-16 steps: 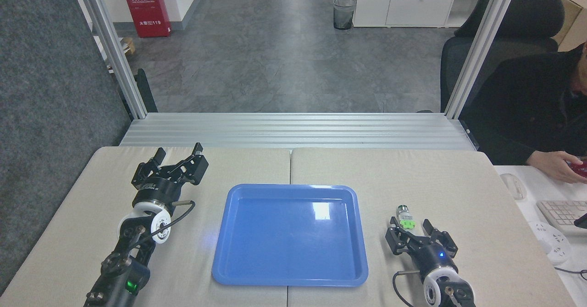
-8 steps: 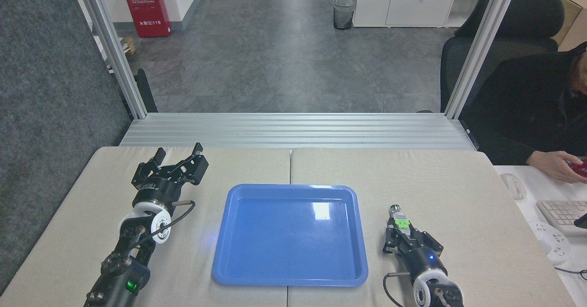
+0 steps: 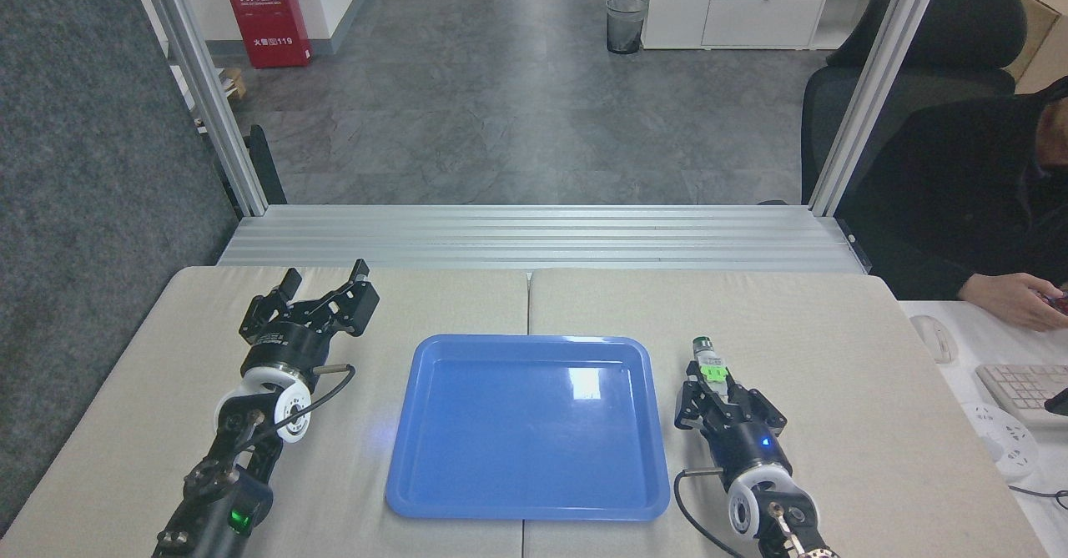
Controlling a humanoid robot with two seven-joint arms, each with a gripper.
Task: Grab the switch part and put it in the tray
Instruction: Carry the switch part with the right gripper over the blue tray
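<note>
Right claw [image 3: 712, 383] is clenched on the switch part [image 3: 707, 360], whose green clip and dark ringed end stick out past the fingertips toward the far side of the table [image 3: 801, 324]. Part and claw sit just beside the right rim of the blue tray [image 3: 526, 433], not yet over it; whether the part is lifted clear of the table or only resting there in the grip cannot be told from this one head view. The step in hand looks like the carry: the pick seems done and the placing is not. Next, the arm would need to move leftward across the raised rim, high enough that the part does not catch on it, then lower over the bare tray floor and let go. Left claw [image 3: 324, 279] hovers released, fingers spread, above the far left of the table, well apart from the tray and holding nothing.
</note>
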